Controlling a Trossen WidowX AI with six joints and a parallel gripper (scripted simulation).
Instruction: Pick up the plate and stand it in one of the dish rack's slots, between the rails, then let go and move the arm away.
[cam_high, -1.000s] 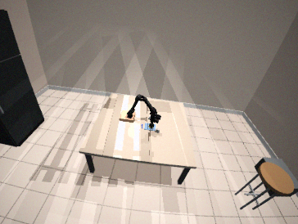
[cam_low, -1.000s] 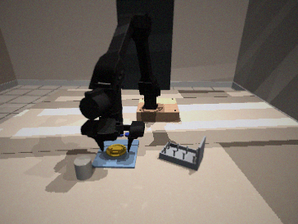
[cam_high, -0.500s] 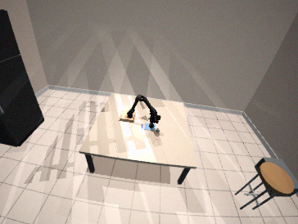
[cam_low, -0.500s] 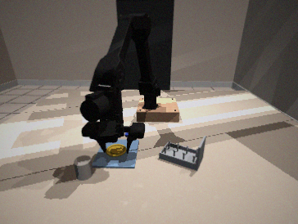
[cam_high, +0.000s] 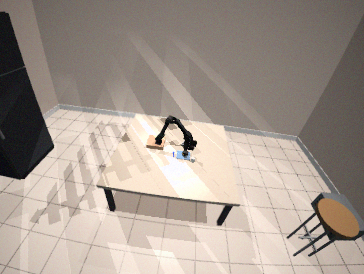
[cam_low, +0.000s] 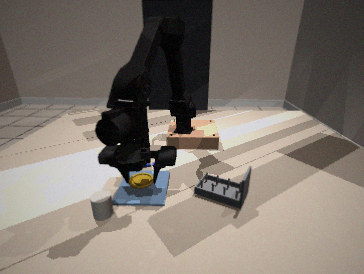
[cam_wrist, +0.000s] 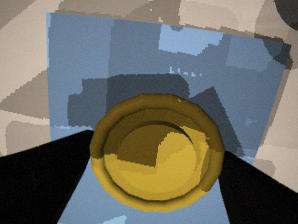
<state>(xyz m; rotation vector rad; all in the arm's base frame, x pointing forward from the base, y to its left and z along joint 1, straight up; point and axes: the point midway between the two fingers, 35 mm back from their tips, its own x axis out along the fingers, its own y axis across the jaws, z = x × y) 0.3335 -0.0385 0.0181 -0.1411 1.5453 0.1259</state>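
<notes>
The yellow round plate (cam_low: 141, 180) (cam_wrist: 160, 172) lies face up, roughly level, over the blue mat (cam_low: 150, 200) (cam_wrist: 75, 40). My gripper (cam_low: 142, 183) (cam_wrist: 156, 148) is shut on the plate, one finger at each side of its rim. The plate is at or just above the mat; I cannot tell if they touch. The dark grey dish rack (cam_low: 217, 198) stands to the right of the mat in the exterior view, with short upright pegs and a taller panel at its right end. No plate is in it. In the top view the plate is too small to make out.
A grey cup (cam_low: 102, 206) stands beside the mat's near left corner in the exterior view. A small blue object (cam_high: 173, 154) lies close to the mat. The arm's wooden base block (cam_high: 151, 145) (cam_low: 192, 143) is behind. A stool (cam_high: 338, 218) stands off the table.
</notes>
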